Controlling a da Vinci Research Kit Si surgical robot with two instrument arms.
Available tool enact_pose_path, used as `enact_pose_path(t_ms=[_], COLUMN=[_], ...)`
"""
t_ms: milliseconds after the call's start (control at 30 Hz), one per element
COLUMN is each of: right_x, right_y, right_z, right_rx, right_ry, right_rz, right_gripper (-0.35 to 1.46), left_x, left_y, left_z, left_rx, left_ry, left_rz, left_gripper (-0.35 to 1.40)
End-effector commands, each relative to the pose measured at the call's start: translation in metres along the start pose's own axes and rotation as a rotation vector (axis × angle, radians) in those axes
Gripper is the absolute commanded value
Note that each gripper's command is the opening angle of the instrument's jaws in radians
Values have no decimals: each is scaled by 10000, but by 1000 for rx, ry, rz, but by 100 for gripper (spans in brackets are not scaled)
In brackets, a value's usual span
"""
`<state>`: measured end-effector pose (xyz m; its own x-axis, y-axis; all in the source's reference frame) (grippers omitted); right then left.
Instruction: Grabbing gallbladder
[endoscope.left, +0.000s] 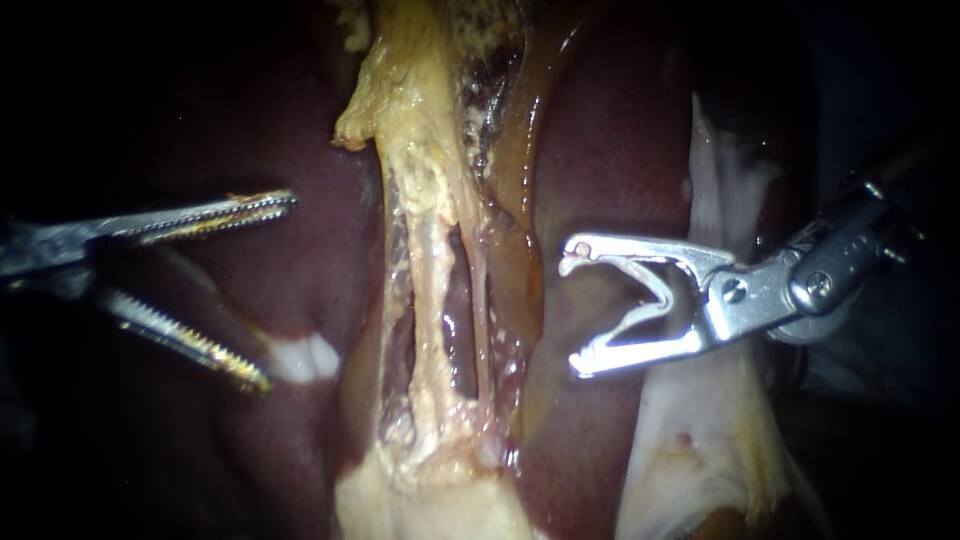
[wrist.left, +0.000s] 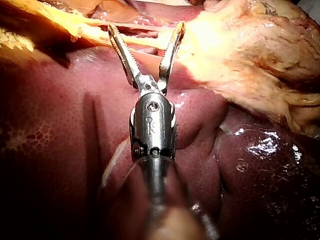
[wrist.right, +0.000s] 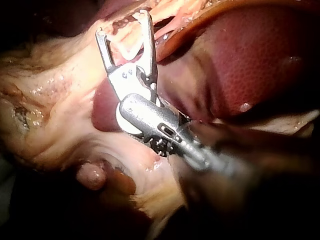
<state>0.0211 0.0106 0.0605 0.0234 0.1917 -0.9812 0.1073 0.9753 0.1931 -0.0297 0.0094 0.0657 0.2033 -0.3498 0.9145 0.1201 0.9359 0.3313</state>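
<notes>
Beside the pale strand (endoscope.left: 430, 260), left instrument (endoscope.left: 280, 292) gapes empty and right instrument (endoscope.left: 570, 315) holds an open clip, shafts lost in darkness.

I am working at a surgical bench, close in on organ tissue. Dark red liver (endoscope.left: 620, 150) fills most of the endoscope view, with a band of pale yellow tissue (endoscope.left: 420, 150) running down the centre of the frame. My left instrument (endoscope.left: 280, 292) enters at the left edge and my right instrument (endoscope.left: 570, 315) from the right, both slim steel tools with small jaws standing apart. Light falls only on the wet tissue; the frame's corners are black
</notes>
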Motion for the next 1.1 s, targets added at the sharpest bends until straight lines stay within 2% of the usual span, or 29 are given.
enact_pose_path(t_ms=[33, 100, 200, 300, 400, 500, 600, 767, 933, 1100], right_x=[0, 1, 1, 1, 1, 1, 1, 2, 2, 2], right_y=[0, 0, 0, 0, 0, 0, -1, -1, -1, -1], right_z=[0, 0, 0, 0, 0, 0, 0, 1, 0, 0], right_rx=[0, 0, 0, 1, 3, 3, 3, 3, 4, 6], right_ry=[0, 0, 0, 0, 2, 2, 2, 2, 2, 4], right_rz=[0, 0, 0, 0, 0, 0, 0, 0, 0, 0], right_gripper=[60, 60, 60, 60, 60, 60, 60, 60, 60, 60], left_x=[1, -1, -7, -14, -21, -24, -24, -17, -11, -9], left_y=[0, 1, 7, 15, 24, 33, 42, 56, 67, 72], left_z=[0, 1, 1, 4, 10, 19, 31, 49, 63, 71], left_rx=[1, -22, -102, -185, -268, -333, -359, -406, -412, -408], left_ry=[0, -2, -10, -25, -33, -32, -36, -40, -51, -44], left_rz=[0, -1, -128, -222, -303, -347, -390, -426, -469, -494], left_gripper=[96, 96, 96, 93, 89, 86, 86, 84, 76, 62])
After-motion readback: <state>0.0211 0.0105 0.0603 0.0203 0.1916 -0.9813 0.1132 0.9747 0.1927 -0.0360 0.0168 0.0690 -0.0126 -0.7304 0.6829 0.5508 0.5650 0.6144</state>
